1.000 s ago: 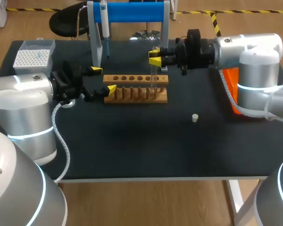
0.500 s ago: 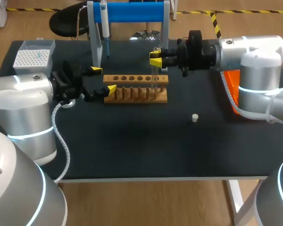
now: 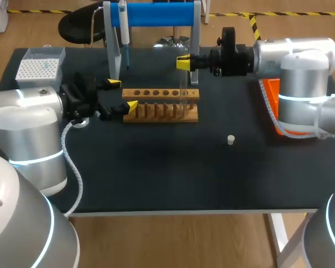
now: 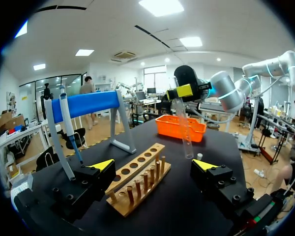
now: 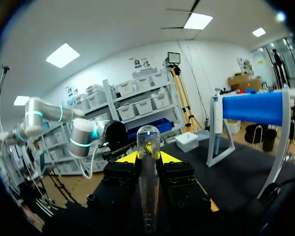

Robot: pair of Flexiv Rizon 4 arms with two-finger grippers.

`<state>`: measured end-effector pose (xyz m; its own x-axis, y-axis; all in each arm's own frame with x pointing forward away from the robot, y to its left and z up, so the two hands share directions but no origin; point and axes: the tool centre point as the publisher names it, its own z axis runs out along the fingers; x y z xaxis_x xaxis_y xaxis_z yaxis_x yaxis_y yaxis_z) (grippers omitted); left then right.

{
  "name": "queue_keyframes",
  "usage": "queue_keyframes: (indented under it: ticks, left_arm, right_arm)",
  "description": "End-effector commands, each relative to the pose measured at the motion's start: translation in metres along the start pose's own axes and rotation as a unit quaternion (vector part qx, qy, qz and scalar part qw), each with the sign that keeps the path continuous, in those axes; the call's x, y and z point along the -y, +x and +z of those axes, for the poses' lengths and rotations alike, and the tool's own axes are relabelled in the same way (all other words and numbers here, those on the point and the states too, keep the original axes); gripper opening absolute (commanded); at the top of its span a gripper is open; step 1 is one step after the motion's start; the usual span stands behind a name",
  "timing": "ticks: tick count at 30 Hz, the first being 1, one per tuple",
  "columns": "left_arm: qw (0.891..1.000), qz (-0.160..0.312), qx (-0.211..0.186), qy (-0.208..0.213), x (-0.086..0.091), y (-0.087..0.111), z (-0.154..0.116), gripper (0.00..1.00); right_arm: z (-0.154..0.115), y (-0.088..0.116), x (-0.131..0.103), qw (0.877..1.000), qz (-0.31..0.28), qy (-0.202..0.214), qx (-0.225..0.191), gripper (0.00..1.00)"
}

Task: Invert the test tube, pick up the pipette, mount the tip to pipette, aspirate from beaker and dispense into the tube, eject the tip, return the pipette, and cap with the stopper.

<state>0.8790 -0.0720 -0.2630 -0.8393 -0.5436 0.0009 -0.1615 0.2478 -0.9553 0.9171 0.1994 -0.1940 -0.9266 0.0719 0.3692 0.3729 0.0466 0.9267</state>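
My right gripper (image 3: 183, 63) is shut on a clear test tube (image 3: 183, 92), gripping it near one end. The tube hangs slightly tilted over the right end of the wooden rack (image 3: 156, 111). In the right wrist view the tube (image 5: 148, 172) runs between the yellow fingertips (image 5: 130, 157). From the left wrist, the tube (image 4: 184, 129) hangs from the right gripper (image 4: 179, 91) beyond the rack (image 4: 137, 179). My left gripper (image 3: 120, 95) stands open at the rack's left end, nothing between its fingers. The pipette (image 3: 123, 25) hangs on the blue stand (image 3: 156, 14). A small white stopper (image 3: 230, 139) lies on the mat.
A tip box (image 3: 39, 67) sits at the back left corner. An orange tray (image 3: 272, 92) lies at the right edge under my right arm. The blue stand's legs rise just behind the rack. Open black mat spreads in front of the rack.
My right gripper has shifted slightly with the tube, turning its wrist. The tube has stayed at about the same height over the rack. The left arm has not moved.
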Motion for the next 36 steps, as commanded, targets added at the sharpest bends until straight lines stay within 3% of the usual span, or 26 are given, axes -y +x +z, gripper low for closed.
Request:
queue_keyframes:
  ticks: [1,2,7,8,12,14,17,26,34,36]
  left_arm:
    - [1.000,0.000,0.003,0.002,-0.001,0.001,0.002,1.00]
    - [1.000,0.000,0.003,0.002,-0.001,0.001,0.002,1.00]
    - [1.000,0.000,0.003,0.002,-0.001,0.001,0.002,1.00]
    - [1.000,0.000,0.003,0.002,-0.001,0.001,0.002,1.00]
    - [1.000,0.000,0.003,0.002,-0.001,0.001,0.002,1.00]
    - [1.000,0.000,0.003,0.002,-0.001,0.001,0.002,1.00]
    - [1.000,0.000,0.003,0.002,-0.001,0.001,0.002,1.00]
    - [1.000,0.000,0.003,0.002,-0.001,0.001,0.002,1.00]
    - [1.000,0.000,0.003,0.002,-0.001,0.001,0.002,1.00]
    - [1.000,0.000,0.003,0.002,-0.001,0.001,0.002,1.00]
  right_arm:
    - [-0.002,-0.002,-0.006,0.961,0.275,0.021,0.001,0.00]
    - [-0.003,-0.002,-0.007,0.951,0.309,0.017,-0.007,0.00]
    - [-0.006,0.000,-0.008,0.928,0.372,0.012,-0.019,0.00]
    - [-0.007,0.000,-0.008,0.919,0.393,0.010,-0.027,0.00]
    - [-0.008,0.002,-0.005,0.904,0.425,0.020,-0.037,0.00]
    - [-0.008,0.003,-0.001,0.906,0.422,0.032,-0.032,0.00]
    - [-0.009,0.004,0.003,0.889,0.454,0.035,-0.041,0.00]
    - [-0.007,0.006,0.012,0.878,0.476,0.024,-0.052,0.00]
    - [-0.006,0.005,0.018,0.879,0.473,0.031,-0.051,0.00]
    - [-0.006,0.005,0.018,0.874,0.481,0.031,-0.053,0.00]
